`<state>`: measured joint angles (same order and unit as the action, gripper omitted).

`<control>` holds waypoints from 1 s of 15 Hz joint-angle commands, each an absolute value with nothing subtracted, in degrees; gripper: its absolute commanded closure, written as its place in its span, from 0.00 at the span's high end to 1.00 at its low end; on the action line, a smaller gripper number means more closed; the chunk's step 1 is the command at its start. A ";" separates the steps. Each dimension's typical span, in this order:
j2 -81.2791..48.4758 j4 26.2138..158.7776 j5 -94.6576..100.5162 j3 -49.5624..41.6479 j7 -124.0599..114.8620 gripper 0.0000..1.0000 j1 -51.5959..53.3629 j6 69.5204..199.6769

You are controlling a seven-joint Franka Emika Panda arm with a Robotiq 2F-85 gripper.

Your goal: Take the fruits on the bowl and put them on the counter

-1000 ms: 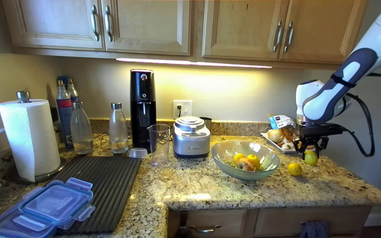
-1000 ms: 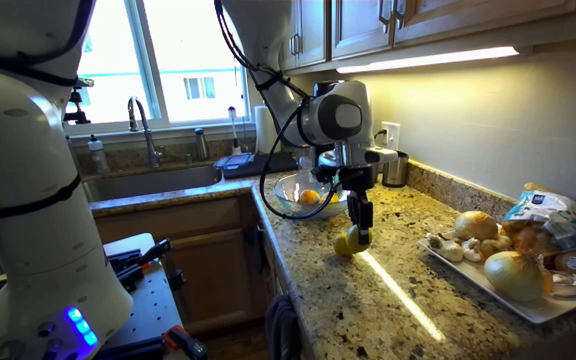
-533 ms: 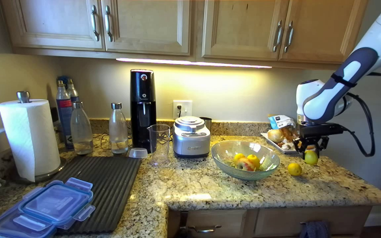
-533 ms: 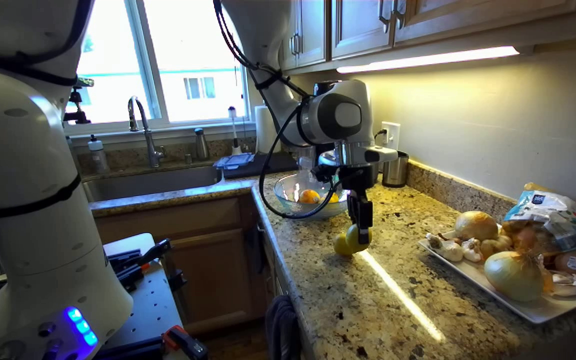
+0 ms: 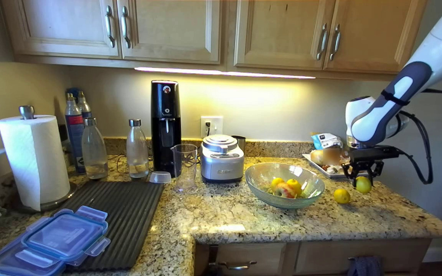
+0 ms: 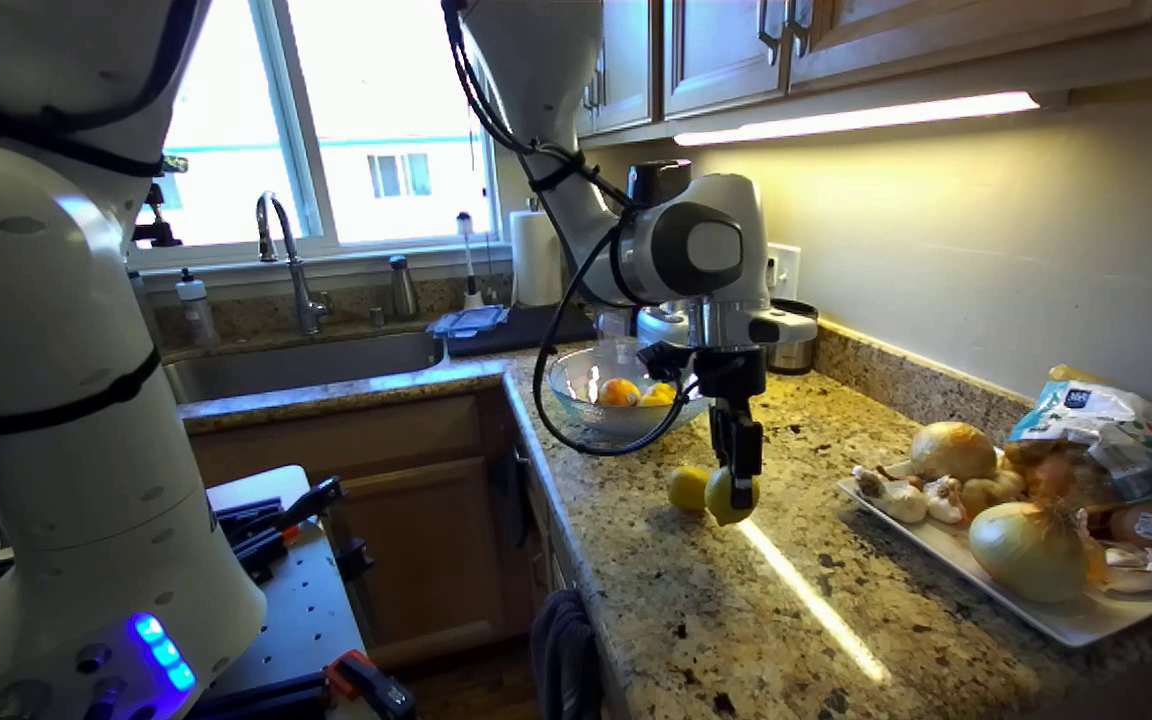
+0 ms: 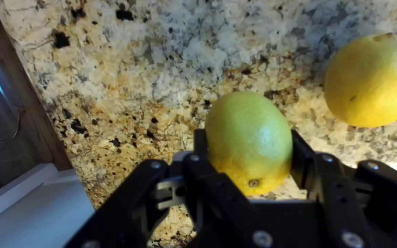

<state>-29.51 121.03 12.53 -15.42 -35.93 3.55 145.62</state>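
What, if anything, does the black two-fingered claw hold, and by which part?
A roundish yellow-green fruit, pinched by the claw across its middle, on opposite sides.

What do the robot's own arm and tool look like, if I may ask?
The smooth, rounded white arm has dark grey panels, black straps and black cables. In an exterior view, a strip of blue lights glows low on it. The black, angular two-fingered tool carries round silver screws.

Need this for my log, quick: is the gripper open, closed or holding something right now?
Gripper: closed on a yellow-green fruit, holding it.
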 commanded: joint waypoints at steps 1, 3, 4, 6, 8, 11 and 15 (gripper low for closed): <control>-32.33 118.04 8.63 -14.06 -32.12 0.33 0.65 145.53; -34.44 116.09 6.04 -13.40 -30.00 0.43 -0.52 145.64; -35.48 115.15 4.88 -13.25 -29.15 0.46 -0.88 145.64; -37.01 113.55 2.98 -13.14 -27.68 0.52 -1.24 145.19; -37.85 112.86 2.38 -13.63 -26.94 0.69 -0.80 145.30; -36.59 114.26 3.22 -14.67 -26.96 0.93 0.21 146.33; -32.76 118.44 4.74 -16.22 -26.81 1.00 1.35 149.66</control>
<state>-37.56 113.10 3.81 -14.82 -27.83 0.43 146.50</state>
